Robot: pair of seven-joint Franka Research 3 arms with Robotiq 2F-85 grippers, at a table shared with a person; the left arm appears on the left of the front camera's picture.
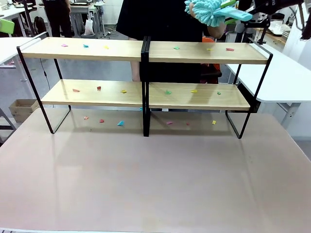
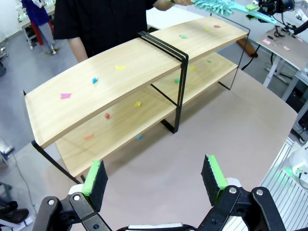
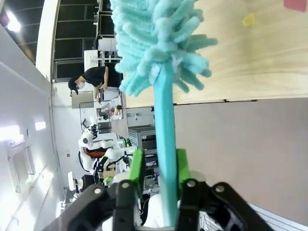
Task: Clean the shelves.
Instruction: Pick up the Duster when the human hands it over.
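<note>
Teal duster (image 3: 166, 120) handle clamped between your right fingers (image 3: 137, 166) — fluffy head hangs over right end of shelves (image 1: 121, 49), above top board; contact unclear. Your left fingers (image 2: 96, 175) stand wide apart, nothing between them — shelves well ahead of them, standing on pale surface (image 2: 202, 139). Coloured paper scraps (image 1: 85, 46) dot both tiers and surface beneath. Person's hand (image 1: 217, 29) at duster head.
</note>
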